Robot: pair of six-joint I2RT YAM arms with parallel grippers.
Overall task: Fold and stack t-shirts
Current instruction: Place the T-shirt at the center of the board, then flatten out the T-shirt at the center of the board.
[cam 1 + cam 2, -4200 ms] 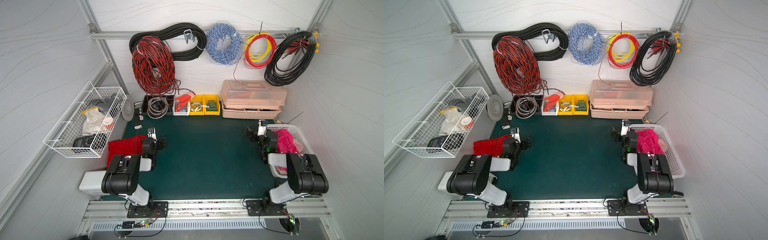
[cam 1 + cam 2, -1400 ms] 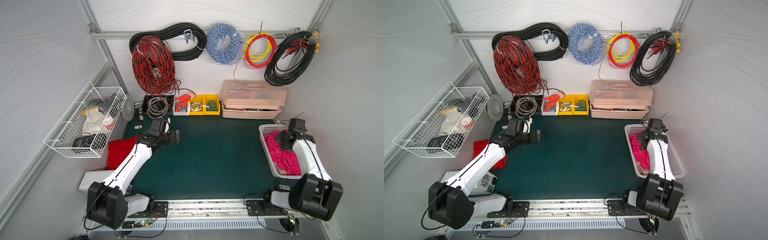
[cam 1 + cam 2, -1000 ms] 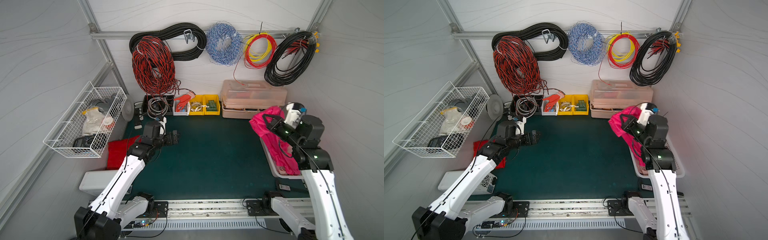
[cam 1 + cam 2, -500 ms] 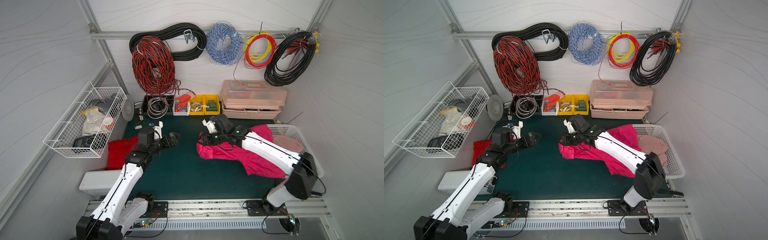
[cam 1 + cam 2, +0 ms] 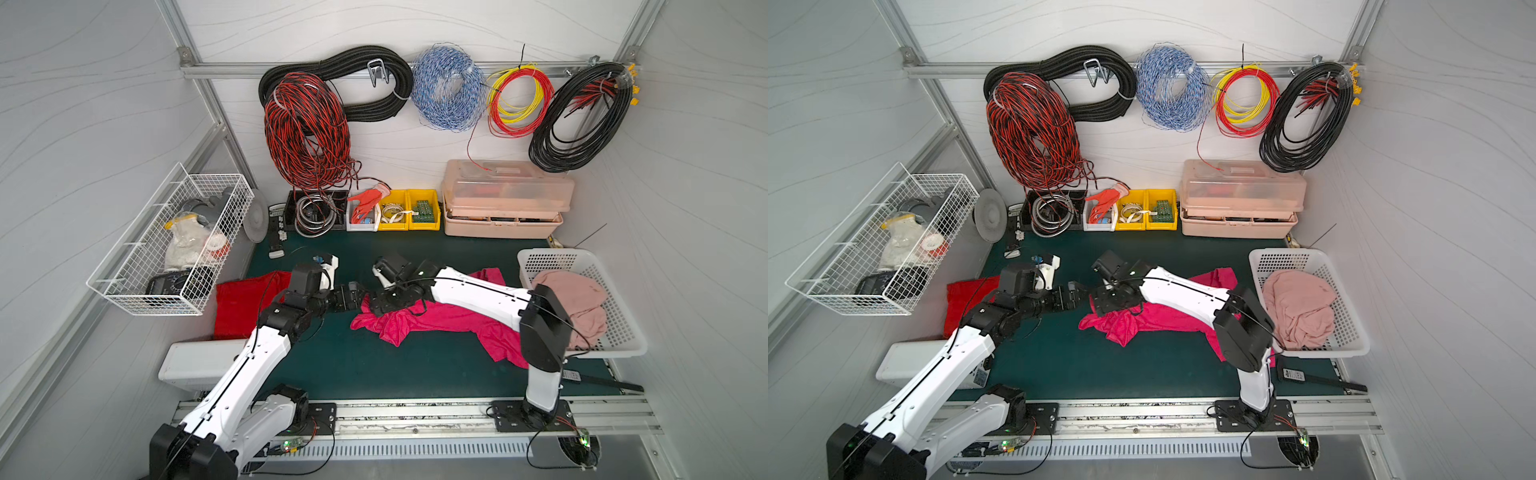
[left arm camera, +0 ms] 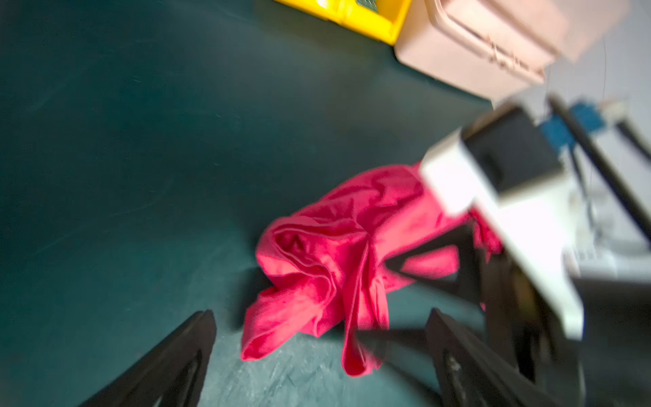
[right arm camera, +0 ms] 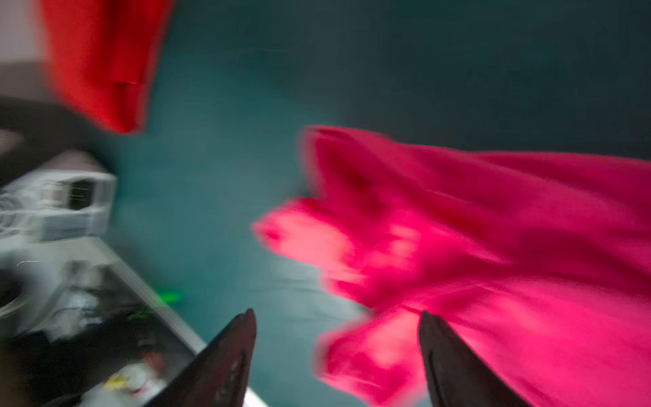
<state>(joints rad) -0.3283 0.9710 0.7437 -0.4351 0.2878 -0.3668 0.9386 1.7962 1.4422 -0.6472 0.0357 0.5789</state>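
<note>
Magenta t-shirt [image 5: 436, 322] soft, crumpled heap on green mat [image 5: 374, 365]; L gripper [image 6: 320, 317], R gripper [image 7: 336, 313] both spread wide.

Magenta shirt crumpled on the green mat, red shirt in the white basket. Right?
The magenta shirt is crumpled on the green mat, but the red shirt lies at the mat's left edge, not in the white basket; both top views show it.

The mat [image 5: 374, 365] is lying bare along its near side and in a strip before the bins [image 5: 395, 208] and case [image 5: 503, 203] lining the back. The pink shirt [image 5: 449, 322] is sprawling across the middle under the right arm [image 5: 478, 291], toward the basket [image 5: 623, 349]. The left gripper [image 5: 353, 297] and right gripper [image 5: 376, 306] are crowding together at its left end. The red shirt [image 5: 239, 303] is covering the left edge.
</note>
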